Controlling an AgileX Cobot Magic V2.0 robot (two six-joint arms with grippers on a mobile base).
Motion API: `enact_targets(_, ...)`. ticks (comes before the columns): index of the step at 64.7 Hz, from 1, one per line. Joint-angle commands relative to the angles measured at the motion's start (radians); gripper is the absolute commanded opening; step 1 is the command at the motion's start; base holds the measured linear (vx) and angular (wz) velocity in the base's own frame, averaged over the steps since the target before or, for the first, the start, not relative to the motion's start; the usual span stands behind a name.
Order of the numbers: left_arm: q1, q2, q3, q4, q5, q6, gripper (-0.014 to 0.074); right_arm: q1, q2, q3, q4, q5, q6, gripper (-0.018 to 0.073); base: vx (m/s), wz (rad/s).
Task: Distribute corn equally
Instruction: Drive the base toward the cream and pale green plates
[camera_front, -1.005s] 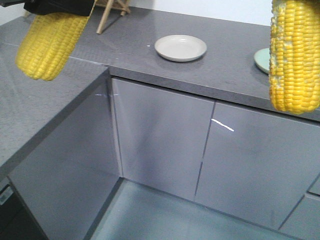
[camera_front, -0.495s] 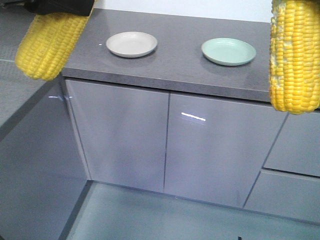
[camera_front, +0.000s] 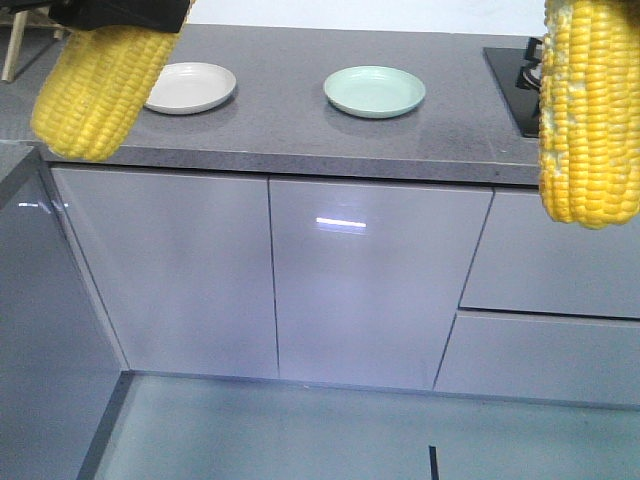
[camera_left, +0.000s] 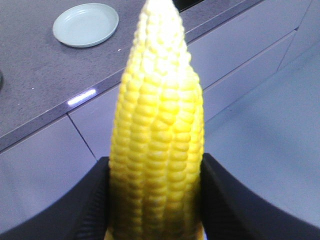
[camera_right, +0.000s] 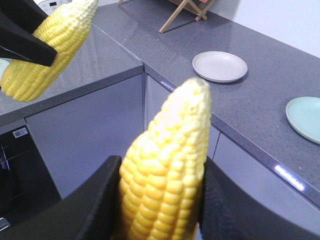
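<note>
One cob (camera_front: 95, 85) is gripped at upper left by the left fingers (camera_left: 87, 207), a second cob (camera_front: 590, 110) at upper right by the right fingers (camera_right: 95, 200). They should be laid flat, centred, on the white plate (camera_front: 190, 87) and green plate (camera_front: 374, 91) on the bench (camera_front: 300, 135).

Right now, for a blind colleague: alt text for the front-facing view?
Close up, a left corn cob and a right corn cob hang at the top corners; behind, a grey counter holds a white plate and a green plate.

White plate (camera_front: 190, 87), green plate (camera_front: 374, 91) apart on grey countertop (camera_front: 300, 135), cabinets (camera_front: 370, 290) below
</note>
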Motion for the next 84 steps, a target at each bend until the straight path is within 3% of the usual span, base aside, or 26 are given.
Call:
enact_targets(1, 0.001, -0.027, -0.028, -0.013, -0.033, -0.010, -0.0008, -0.003, -0.018, -0.025, 0.047, -0.036, -0.005, -0.0004, -0.04, -0.21)
enact_targets(84, 0.001, -0.027, -0.028, -0.013, -0.033, -0.010, -0.0008, -0.003, -0.022, -0.025, 0.047, -0.036, -0.005, -0.0004, 0.05, 0.00)
